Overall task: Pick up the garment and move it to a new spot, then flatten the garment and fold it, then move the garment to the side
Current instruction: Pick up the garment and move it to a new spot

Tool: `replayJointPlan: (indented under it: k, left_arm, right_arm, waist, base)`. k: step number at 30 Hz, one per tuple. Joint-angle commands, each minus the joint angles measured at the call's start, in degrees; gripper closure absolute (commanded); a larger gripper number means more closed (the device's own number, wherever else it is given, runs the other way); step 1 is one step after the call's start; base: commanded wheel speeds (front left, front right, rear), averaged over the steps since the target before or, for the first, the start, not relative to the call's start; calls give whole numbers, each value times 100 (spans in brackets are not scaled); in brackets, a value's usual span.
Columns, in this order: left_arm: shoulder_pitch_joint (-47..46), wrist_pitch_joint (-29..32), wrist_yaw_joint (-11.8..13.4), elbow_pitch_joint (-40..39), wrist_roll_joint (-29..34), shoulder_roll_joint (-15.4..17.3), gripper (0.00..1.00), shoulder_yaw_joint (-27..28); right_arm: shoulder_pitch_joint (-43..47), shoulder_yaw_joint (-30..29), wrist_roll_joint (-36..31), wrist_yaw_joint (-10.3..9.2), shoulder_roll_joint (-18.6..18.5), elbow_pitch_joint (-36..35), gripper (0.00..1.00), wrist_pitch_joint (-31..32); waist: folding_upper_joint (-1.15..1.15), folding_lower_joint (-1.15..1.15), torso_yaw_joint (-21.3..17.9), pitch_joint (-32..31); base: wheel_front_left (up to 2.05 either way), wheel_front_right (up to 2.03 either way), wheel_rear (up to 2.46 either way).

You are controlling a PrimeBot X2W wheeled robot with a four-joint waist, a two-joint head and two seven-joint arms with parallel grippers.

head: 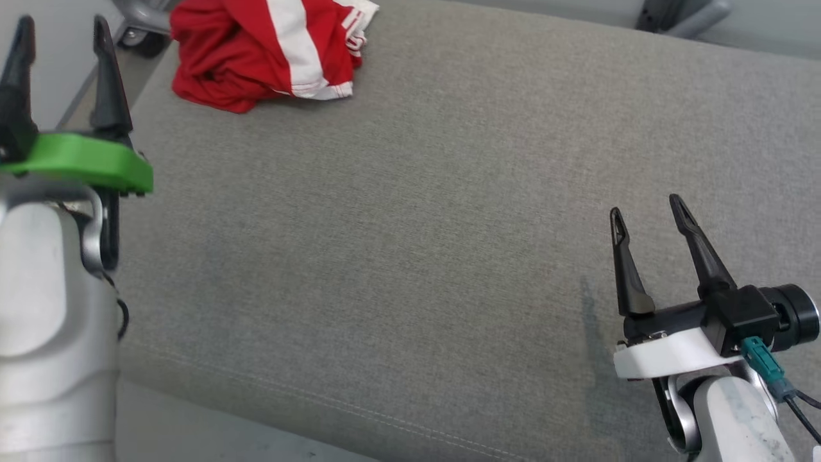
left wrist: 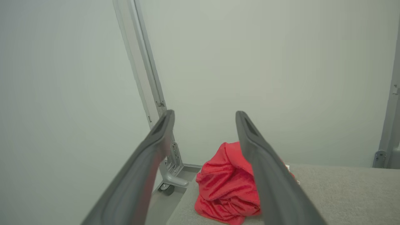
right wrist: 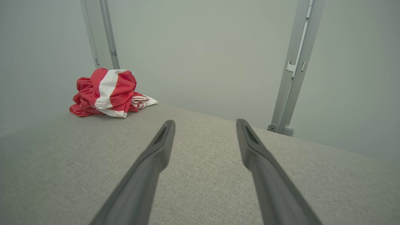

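The garment (head: 256, 51) is a red piece with white stripes, crumpled in a heap at the far left corner of the grey padded table. In the left wrist view the garment (left wrist: 225, 184) lies just beyond the fingers, partly behind the right one. It sits far off at the upper left as the garment (right wrist: 106, 93) in the right wrist view. My left gripper (head: 64, 32) is open at the left edge, short of the heap, holding nothing. Low on the right, my right gripper (head: 648, 212) is open and empty above bare cloth.
The grey fabric table (head: 410, 244) stretches wide between the two grippers; its front seam runs along the bottom. A metal frame post (right wrist: 295, 65) stands beyond the far edge, and a caster foot (left wrist: 167, 187) rests on the floor past the left corner.
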Motion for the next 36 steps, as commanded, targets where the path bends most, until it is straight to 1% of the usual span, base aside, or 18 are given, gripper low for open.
replayJointPlan:
  k: [1,2,7,8,10,12,15,19,22,25,31,32,33,34,35,36]
  left_arm:
    - [-401,158,-51,232,24,125,0,-85]
    - [-673,253,-74,424,81,220,0,-140]
    - [-1707,657,-126,1381,-56,511,0,-100]
    - [-1707,657,-126,1381,-56,511,0,-100]
    - [-1974,878,-141,1787,-134,578,0,-71]
    - [-2188,1058,-151,2152,-114,713,0,-109]
    - [-2429,1208,-169,2616,-189,827,0,-97]
    - [-2642,1261,-147,3079,-153,951,0,-142]
    - [-2750,1287,-115,3360,-202,967,0,-143]
    - [-2820,1260,24,3609,-151,1061,0,-160]
    - [-2974,951,588,3902,4,1192,0,-203]
    - [-3023,917,717,3998,13,1220,0,-219]
    - [-3042,946,747,4053,0,1204,0,-219]
    - [-3056,974,769,4105,-30,1181,25,-214]
    - [-3067,1015,743,4165,-50,1183,66,-221]
    - [-3078,1051,701,4225,-65,1194,95,-232]
  right_arm:
    - [-119,-15,-89,-5,-32,-34,0,-22]
    - [-167,-12,-142,-5,-32,-62,0,-22]
    - [-303,43,-249,-5,-29,-235,0,-22]
    - [-303,43,-249,-5,-29,-235,0,-22]
    - [-323,43,-265,-5,-28,-310,0,-22]
    - [-313,40,-277,-4,-27,-370,0,-22]
    - [-283,23,-289,-5,-25,-456,0,-22]
    - [-256,-11,-303,-5,-25,-601,0,-22]
    - [-260,-3,-303,-5,-25,-671,0,-22]
    - [-268,35,-257,-5,-25,-705,0,-22]
    - [-319,79,-209,-5,-26,-708,0,-22]
    - [-325,86,-204,-5,-25,-694,0,-22]
    - [-326,91,-198,-5,-25,-684,0,-22]
    - [-326,99,-196,-5,-25,-675,0,-22]
    - [-326,108,-189,-5,-26,-664,0,-22]
    - [-331,115,-182,-5,-26,-651,0,-22]
  waist:
    - [0,0,-989,1018]
    - [0,0,-1079,1120]
    - [0,0,-1548,1540]
    - [0,0,-1548,1540]
    - [0,0,-1705,1666]
    - [0,0,-1837,1770]
    - [0,0,-1981,1908]
    - [0,0,-2073,2101]
    - [0,0,-2097,2200]
    - [0,0,-2102,2257]
    - [0,0,-2069,2266]
    - [0,0,-2051,2244]
    - [0,0,-2041,2230]
    - [0,0,-2033,2215]
    - [0,0,-2030,2200]
    - [0,0,-2027,2185]
  base:
    - [0,0,0]
    - [0,0,0]
    - [0,0,0]
    - [0,0,0]
    - [0,0,0]
    - [0,0,0]
    - [0,0,0]
    - [0,0,0]
    - [0,0,0]
    - [0,0,0]
    - [0,0,0]
    - [0,0,0]
    - [0,0,0]
    - [0,0,0]
    - [0,0,0]
    - [0,0,0]
